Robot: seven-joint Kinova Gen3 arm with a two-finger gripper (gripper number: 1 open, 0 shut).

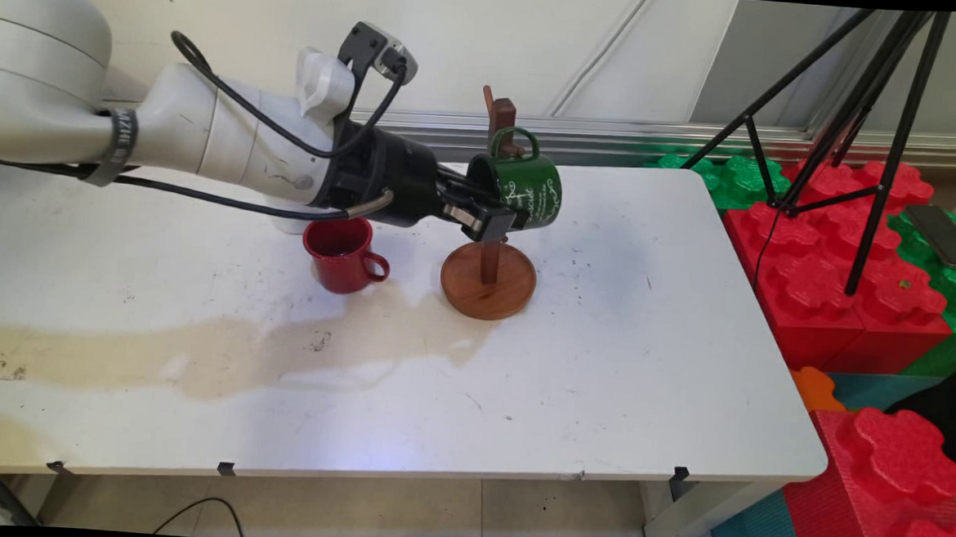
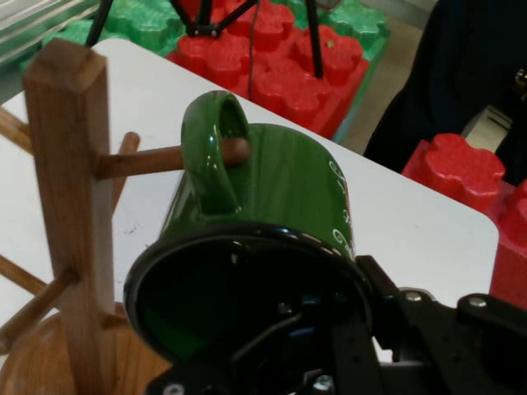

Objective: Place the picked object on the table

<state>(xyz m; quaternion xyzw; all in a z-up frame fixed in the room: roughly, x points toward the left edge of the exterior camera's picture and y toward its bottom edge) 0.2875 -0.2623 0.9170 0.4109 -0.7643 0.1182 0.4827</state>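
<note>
The claw (image 1: 493,218) reached in from the left, held almost level above the white worktop (image 1: 620,374), and it was pinching the rim of a green mug (image 1: 523,187) with white lettering on its side. In the hand view one finger went inside the mug's dark mouth while the rest of the black linkage lay outside the wall, so the rim sat clamped between the fingers. The green mug (image 2: 272,189) was lifted clear of the worktop and tipped on its side, its mouth facing back toward the arm and its handle uppermost. One peg (image 2: 148,160) of a wooden mug tree (image 2: 70,214) passed through the loop of that handle; whether the handle rested on the peg or only surrounded it could not be told. The mug tree (image 1: 491,253) stood upright on its round wooden base, near the middle of the worktop, with its post rising just behind the claw and the mug. A red mug (image 1: 341,255) stood upright on the worktop to the left of the base, apart from it, partly under the arm's wrist, its handle turned toward the right. A pale brownish stain (image 1: 236,354) spread across the worktop in front of both. Beyond the worktop's right edge lay big red and green foam blocks (image 1: 837,279), with a black tripod (image 1: 862,117) standing on them.
</note>
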